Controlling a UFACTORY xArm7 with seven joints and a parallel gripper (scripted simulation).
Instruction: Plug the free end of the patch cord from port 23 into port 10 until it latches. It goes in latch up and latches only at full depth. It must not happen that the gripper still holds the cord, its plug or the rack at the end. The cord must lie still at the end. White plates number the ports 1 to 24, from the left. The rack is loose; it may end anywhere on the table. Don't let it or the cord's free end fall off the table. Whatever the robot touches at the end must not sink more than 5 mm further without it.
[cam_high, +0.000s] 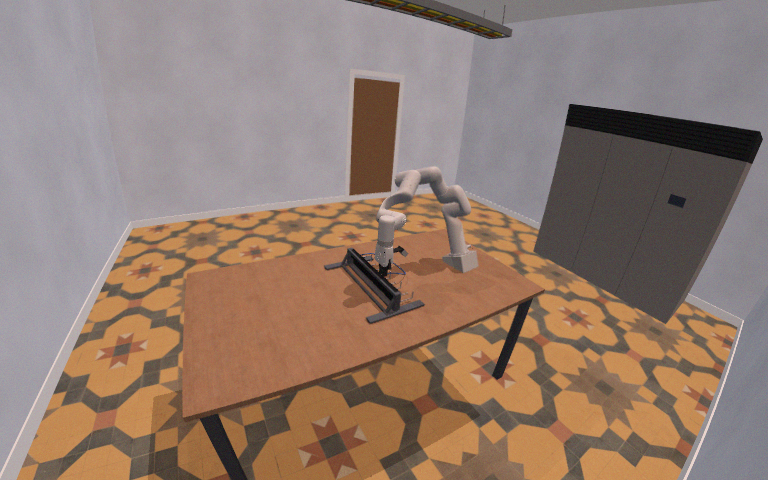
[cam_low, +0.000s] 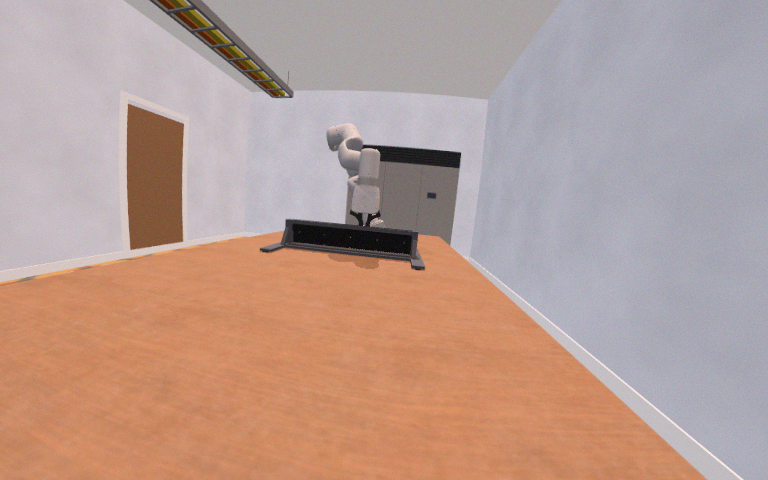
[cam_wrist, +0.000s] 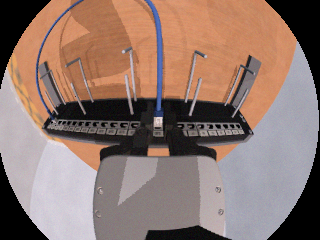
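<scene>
The rack (cam_high: 370, 283) (cam_low: 350, 251) (cam_wrist: 100, 106) stands on the table with its row of ports and white plates showing in the wrist view. The plate numbers are too small to read. The blue patch cord (cam_wrist: 160, 65) arches from a port near the row's left end in that view to a plug (cam_wrist: 160, 122) at the middle. My gripper (cam_high: 384, 273) (cam_wrist: 158, 109) is shut on this plug at the port row; in the exterior view its fingertips are hidden behind the rack. The fingers cover the neighbouring ports. How deep the plug sits, and whether it is latched, cannot be told.
Several thin grey hooked bars (cam_wrist: 132, 75) (cam_wrist: 193, 75) stick out from the rack on both sides of the cord. The rack's long feet (cam_high: 394, 311) (cam_low: 417, 261) rest on the table (cam_high: 271, 339) (cam_low: 339, 367). The arm's base (cam_high: 461, 261) stands on the table behind the gripper.
</scene>
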